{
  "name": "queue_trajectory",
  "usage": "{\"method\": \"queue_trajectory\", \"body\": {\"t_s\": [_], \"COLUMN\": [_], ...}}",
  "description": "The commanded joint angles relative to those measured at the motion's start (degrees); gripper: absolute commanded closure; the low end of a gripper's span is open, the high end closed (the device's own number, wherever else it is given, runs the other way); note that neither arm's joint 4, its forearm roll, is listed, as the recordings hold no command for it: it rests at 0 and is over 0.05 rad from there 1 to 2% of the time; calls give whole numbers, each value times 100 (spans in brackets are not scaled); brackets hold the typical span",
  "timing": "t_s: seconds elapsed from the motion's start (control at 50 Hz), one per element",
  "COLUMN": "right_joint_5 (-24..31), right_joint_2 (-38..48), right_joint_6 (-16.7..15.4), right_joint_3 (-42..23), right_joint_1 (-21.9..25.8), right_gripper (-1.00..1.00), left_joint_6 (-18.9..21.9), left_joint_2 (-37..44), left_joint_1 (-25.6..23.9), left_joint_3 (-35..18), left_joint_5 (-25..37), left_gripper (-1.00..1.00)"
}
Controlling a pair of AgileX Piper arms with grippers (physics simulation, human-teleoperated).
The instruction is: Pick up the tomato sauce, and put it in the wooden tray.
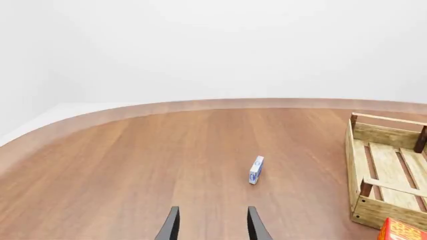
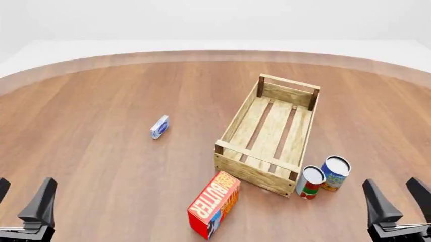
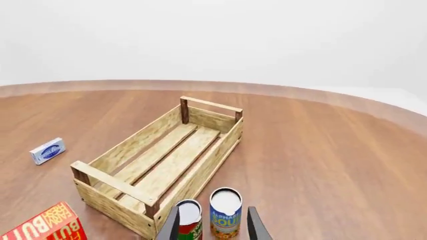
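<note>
**Ana:** Near the counter's (image 2: 101, 166) front edge, toward its right side, the tomato sauce (image 2: 310, 182) is standing upright, just outside the near right corner of the wooden tray (image 2: 269, 132). It is looking as if it is touching that corner, though I am not managing to tell for sure.

**Ben:** And the blue-and-yellow can (image 2: 334, 173) is sitting right beside it, on the side away from the tray. What are the tools doing?

**Ana:** The right tool (image 2: 398, 199) is hanging above the front right of the counter, close to the two cans, with its jaws standing wide and nothing between them. The left tool (image 2: 23, 194) is waiting at the front left, also spread wide and carrying nothing.

**Ben:** So the pick-up is not yet starting. What is worrying you?

**Ana:** The crowding. The sauce is sitting squeezed between the tray corner and the other can, so a finger coming down is risking striking either one. A knock could be tipping the sauce and sending it rolling.

**Ben:** I am also thinking the jaws could be closing on the wrong can, since the right wrist view is showing both between the fingers.

**Ana:** The butter box (image 2: 214, 204) near the front edge and the small blue-and-white packet (image 2: 159, 126) left of the tray are lying well clear of any of this.
</note>
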Motion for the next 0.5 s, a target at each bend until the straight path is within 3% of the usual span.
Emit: {"method": "queue_trajectory", "body": {"t_s": [0.02, 0.26, 0.3, 0.5], "right_joint_5": [-119, -160, -367, -481], "right_joint_2": [431, 778, 1379, 1552], "right_joint_6": [-79, -50, 13, -8], "right_joint_3": [1, -17, -36, -37], "right_joint_1": [144, 226, 346, 361], "right_gripper": [-100, -100, -100, -100], "left_joint_6": [0, 0, 0, 0], "left_joint_2": [1, 1, 1, 1], "left_joint_1": [0, 0, 0, 0], "left_joint_3": [0, 0, 0, 0], "left_joint_5": [0, 0, 0, 0], "left_gripper": [-100, -100, -100, -100]}}
